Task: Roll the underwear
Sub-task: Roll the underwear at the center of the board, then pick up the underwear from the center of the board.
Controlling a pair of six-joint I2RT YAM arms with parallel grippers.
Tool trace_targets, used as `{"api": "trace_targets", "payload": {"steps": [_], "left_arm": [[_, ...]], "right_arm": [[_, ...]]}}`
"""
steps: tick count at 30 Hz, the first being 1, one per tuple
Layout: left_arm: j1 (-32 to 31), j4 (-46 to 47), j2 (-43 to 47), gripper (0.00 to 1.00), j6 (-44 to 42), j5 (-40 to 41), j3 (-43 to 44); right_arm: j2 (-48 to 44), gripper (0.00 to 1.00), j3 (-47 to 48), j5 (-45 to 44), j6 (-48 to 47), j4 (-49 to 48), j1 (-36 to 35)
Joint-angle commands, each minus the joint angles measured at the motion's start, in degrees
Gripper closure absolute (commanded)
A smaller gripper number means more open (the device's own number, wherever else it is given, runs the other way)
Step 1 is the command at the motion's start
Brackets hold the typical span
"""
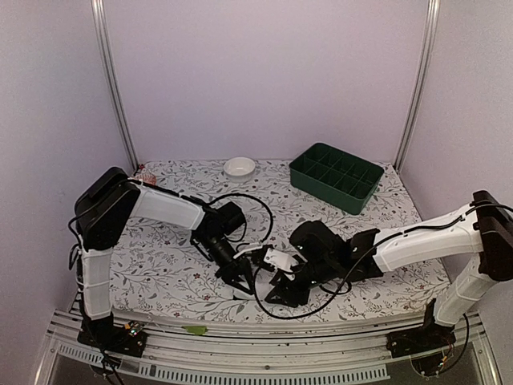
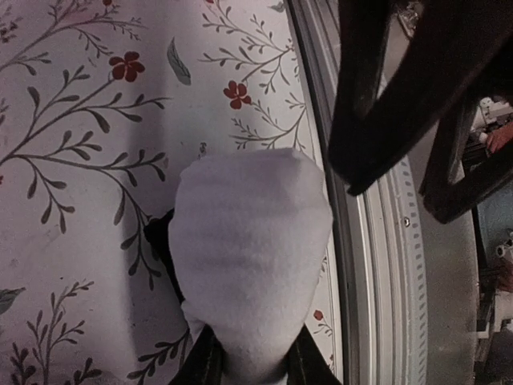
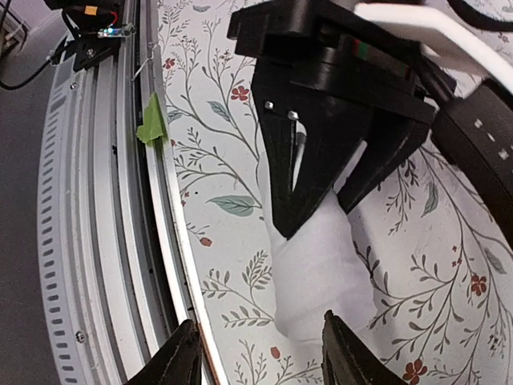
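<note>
The underwear is a white bundled roll on the flowered table near its front edge, with a bit of black waistband showing at its left side. My left gripper is shut on the roll, with white fabric bulging out between its fingers. In the top view the two grippers hide part of the underwear. My right gripper is open. It hovers over the near end of the roll, facing the left gripper's fingers. In the top view the right gripper is just right of the left one.
A green compartment tray stands at the back right and a small white bowl at the back middle. The metal front rail with green tape runs close beside the roll. A black cable loops by the left wrist.
</note>
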State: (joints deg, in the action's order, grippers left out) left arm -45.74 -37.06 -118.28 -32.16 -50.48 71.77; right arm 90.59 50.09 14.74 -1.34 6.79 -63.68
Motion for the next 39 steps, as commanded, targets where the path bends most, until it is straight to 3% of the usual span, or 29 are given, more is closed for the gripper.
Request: {"api": "trace_targets", "payload": {"steps": [1,7,13,19,29,31,33,35,39], "left_arm": [[0.54,-8.01,-4.1,0.94,-1.18,-1.41,-0.03],[0.69,-7.99,-4.05,0.94,-1.59,-1.53,0.13],[0.67,-8.07,-4.65,0.93,-1.51,-1.09,0.71],[0.7,-8.19,-4.96,0.92,-1.32,-0.29,1.14],[0.65,-7.91,-4.86,0.91,-1.08,0.68,1.1],[0.68,-7.71,-4.77,0.91,-0.91,1.17,1.09],[0.69,-7.44,-4.71,0.91,-0.55,2.63,1.09],[0.74,-6.79,-4.16,0.88,0.1,4.15,0.95],[1.45,-0.61,0.52,0.68,3.63,9.95,-1.28]], "right_arm": [[4.48,0.47,4.58,-12.58,-9.49,1.51,-3.45],[9.72,0.44,9.83,-15.48,-15.03,2.38,-4.42],[14.56,0.43,14.71,-10.94,-20.19,7.86,-4.61],[18.44,0.44,18.09,-4.68,-19.77,11.93,-4.94],[23.53,0.52,18.73,-10.05,-17.84,15.63,-5.58],[23.82,0.61,18.72,-10.85,-17.73,15.97,-5.6],[23.8,0.85,18.73,-11.21,-17.74,16.26,-5.58],[23.69,1.0,18.73,-10.98,-17.66,16.89,-5.62],[22.21,1.0,18.69,-9.84,-15.41,17.34,-5.37]]}}
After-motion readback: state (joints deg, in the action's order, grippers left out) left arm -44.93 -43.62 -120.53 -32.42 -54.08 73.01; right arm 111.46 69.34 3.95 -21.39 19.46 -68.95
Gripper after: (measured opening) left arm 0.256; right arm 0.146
